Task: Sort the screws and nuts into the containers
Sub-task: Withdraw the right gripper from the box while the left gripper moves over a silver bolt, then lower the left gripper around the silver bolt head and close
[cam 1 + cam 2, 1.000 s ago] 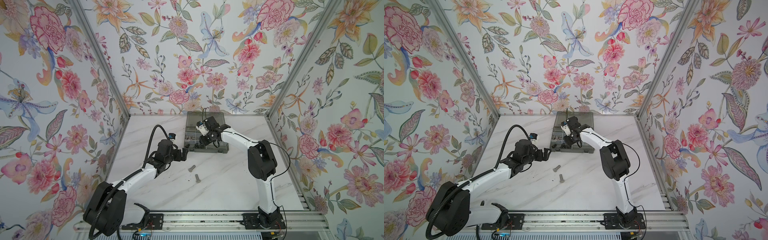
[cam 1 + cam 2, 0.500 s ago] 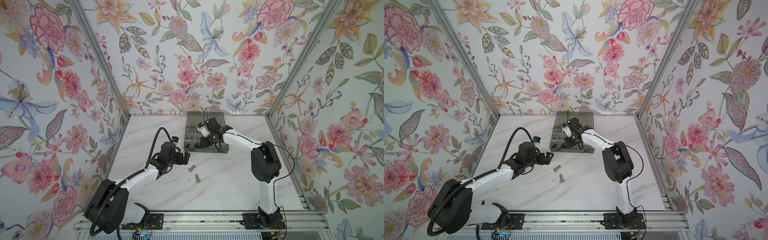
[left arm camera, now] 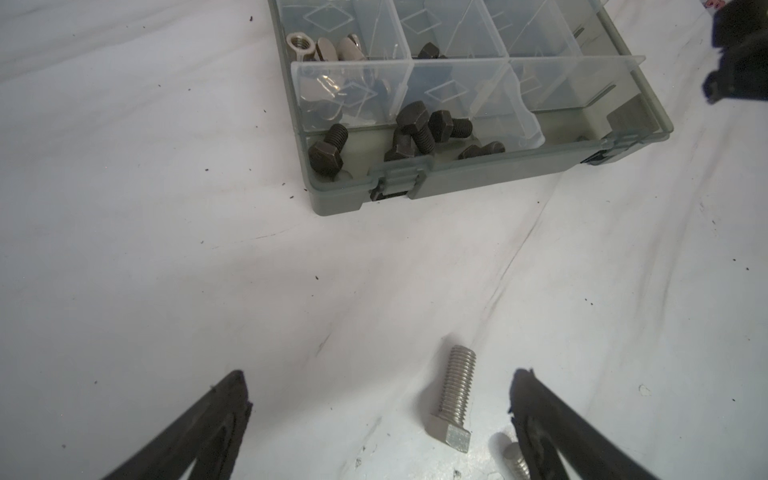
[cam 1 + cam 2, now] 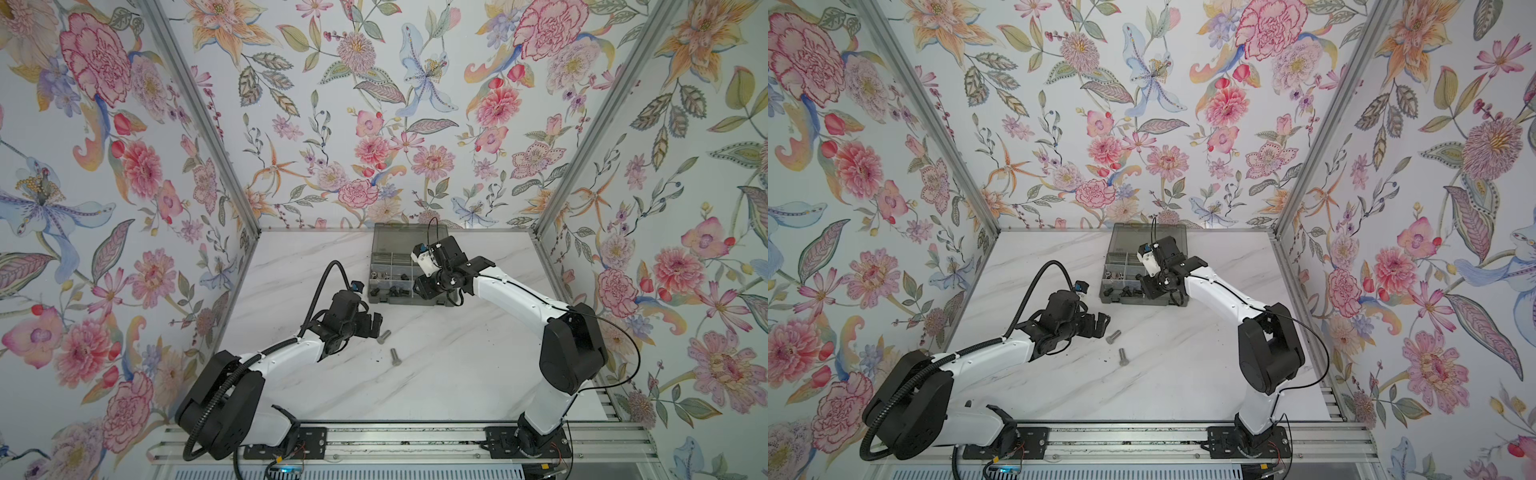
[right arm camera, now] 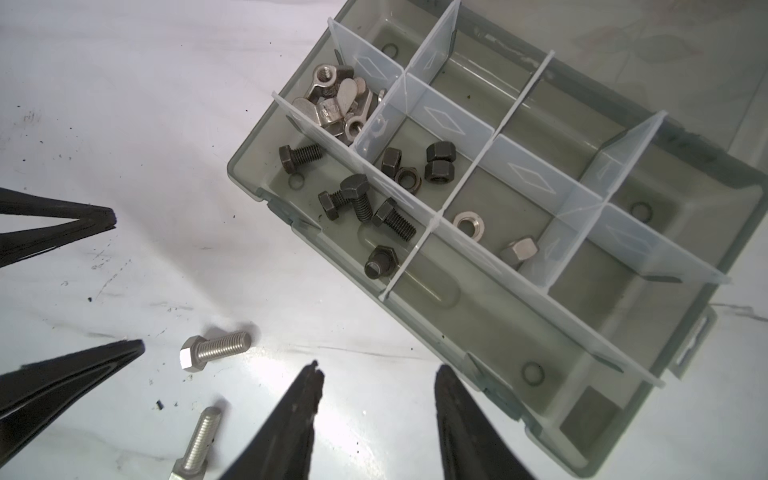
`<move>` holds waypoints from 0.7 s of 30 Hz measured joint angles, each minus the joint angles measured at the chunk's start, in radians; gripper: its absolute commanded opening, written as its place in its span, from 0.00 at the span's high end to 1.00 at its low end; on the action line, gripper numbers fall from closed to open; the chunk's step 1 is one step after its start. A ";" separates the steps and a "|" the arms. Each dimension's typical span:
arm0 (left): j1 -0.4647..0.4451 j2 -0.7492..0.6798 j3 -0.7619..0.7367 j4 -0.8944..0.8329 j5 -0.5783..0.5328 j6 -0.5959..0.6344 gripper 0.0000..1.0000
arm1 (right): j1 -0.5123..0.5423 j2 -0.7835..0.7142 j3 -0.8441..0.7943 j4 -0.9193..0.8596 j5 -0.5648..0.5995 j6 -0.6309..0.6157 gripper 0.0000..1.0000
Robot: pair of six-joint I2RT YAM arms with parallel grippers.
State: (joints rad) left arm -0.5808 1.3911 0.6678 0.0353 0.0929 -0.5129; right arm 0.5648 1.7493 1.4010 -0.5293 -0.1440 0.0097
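Flat on the marble table [image 3: 166,208], silver hex bolt [image 3: 455,395] sits in the gap of the wide-open, empty left gripper [image 3: 380,374], off-centre toward one finger, shank running along the fingers, threads toward the organizer box [image 3: 457,187]; right gripper [image 5: 378,374] part-open, empty, farther off.

White marble-look tabletop [image 4: 457,374]. Grey organizer box [image 4: 390,302] sits flat at 12 o'clock, lid open. Silver hex screw [image 4: 383,336] just off centre toward 8 o'clock; second silver hex screw [image 4: 395,356] near its 5 o'clock, not touching. Dark specks [image 3: 316,277] scattered.
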 measured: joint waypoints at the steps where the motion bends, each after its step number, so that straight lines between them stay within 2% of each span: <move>1: -0.003 0.002 0.000 0.000 -0.002 0.000 0.00 | -0.003 -0.013 -0.018 0.004 -0.003 0.005 0.51; 11: -0.062 0.052 0.003 -0.020 -0.026 0.008 0.01 | -0.034 -0.170 -0.243 0.072 -0.029 0.074 0.50; 21: -0.117 0.111 0.023 -0.044 -0.064 0.021 0.01 | -0.064 -0.230 -0.330 0.110 -0.032 0.104 0.50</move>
State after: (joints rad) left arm -0.6983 1.5021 0.6907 -0.0090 0.0288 -0.4923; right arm 0.5011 1.5192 1.0710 -0.4194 -0.1757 0.1135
